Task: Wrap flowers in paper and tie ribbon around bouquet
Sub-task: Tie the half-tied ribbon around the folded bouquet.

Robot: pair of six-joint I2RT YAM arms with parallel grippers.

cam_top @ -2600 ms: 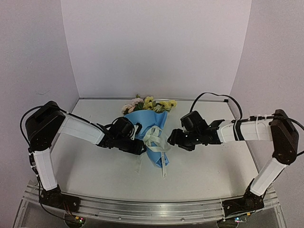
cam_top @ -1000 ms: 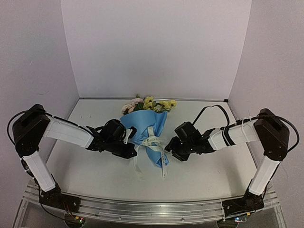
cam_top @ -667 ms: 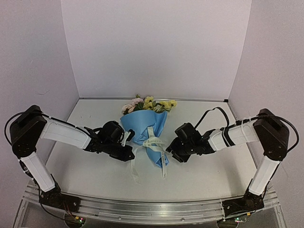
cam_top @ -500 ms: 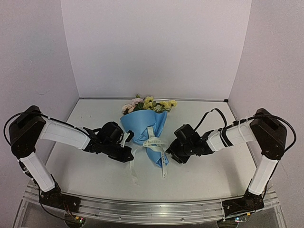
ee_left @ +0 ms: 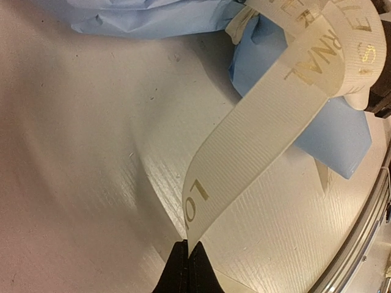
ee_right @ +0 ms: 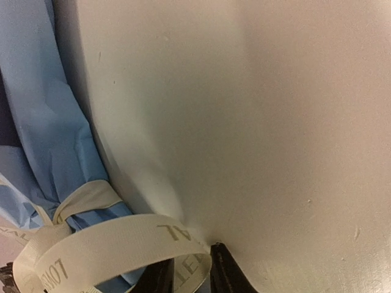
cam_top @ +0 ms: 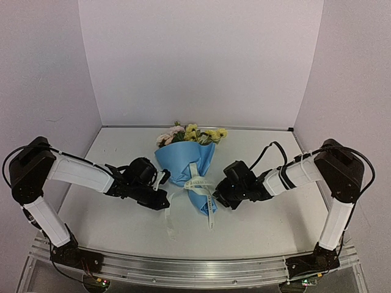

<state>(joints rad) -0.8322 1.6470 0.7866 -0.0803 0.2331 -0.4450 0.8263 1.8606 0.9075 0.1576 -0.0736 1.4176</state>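
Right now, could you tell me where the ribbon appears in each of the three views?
Top external: ribbon at centre, wound around the blue paper.
Left wrist: ribbon as a wide band from upper right to bottom centre.
Right wrist: ribbon looped at bottom left.
Shared landmark: the blue paper, next to the ribbon in all three.

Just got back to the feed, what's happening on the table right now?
The bouquet lies wrapped on the table, blossoms at its far end. The ribbon is looped around its narrow part. The left gripper is shut on one ribbon tail. The right gripper straddles another stretch, though a firm grip isn't clear.
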